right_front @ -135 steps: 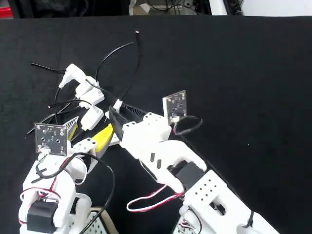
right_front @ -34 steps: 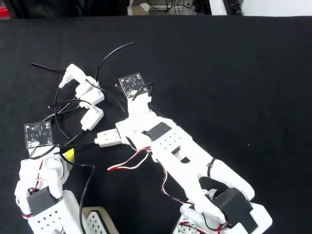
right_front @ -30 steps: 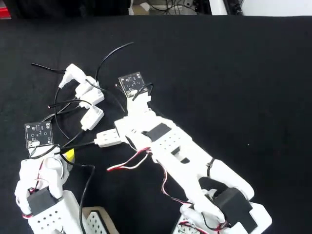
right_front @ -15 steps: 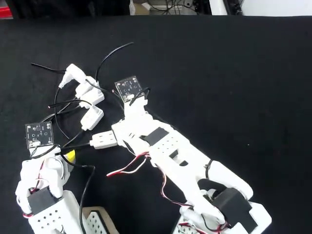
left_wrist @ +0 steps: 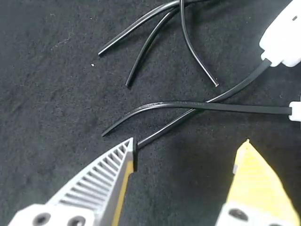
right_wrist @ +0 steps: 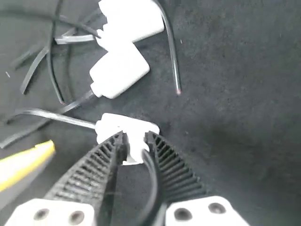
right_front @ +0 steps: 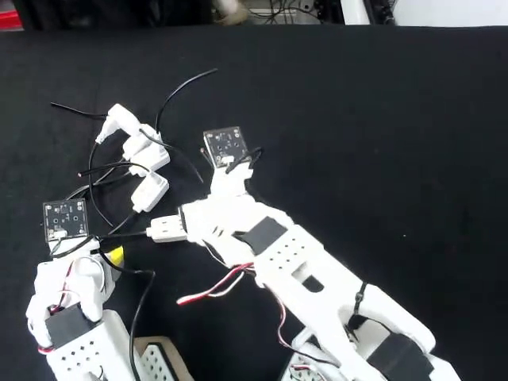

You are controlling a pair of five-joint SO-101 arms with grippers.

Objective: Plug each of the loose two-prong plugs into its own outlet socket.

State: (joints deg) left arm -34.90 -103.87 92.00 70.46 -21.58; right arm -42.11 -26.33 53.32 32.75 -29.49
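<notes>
Right claw has shifted over the last second, dragging its white plug a touch toward the left arm. Nearest the bases: left claw, jaws apart, over loose black cords on the worktop. Next out: a white socket, lying flat, with the clamped white plug at its end, prongs hidden. Farthest: three more white connector pieces, strung in a line among cords, the nearest close to the held plug.

The right gripper covers the near end of the plug, prongs hidden. A far white plug is cut off at the edge.
</notes>
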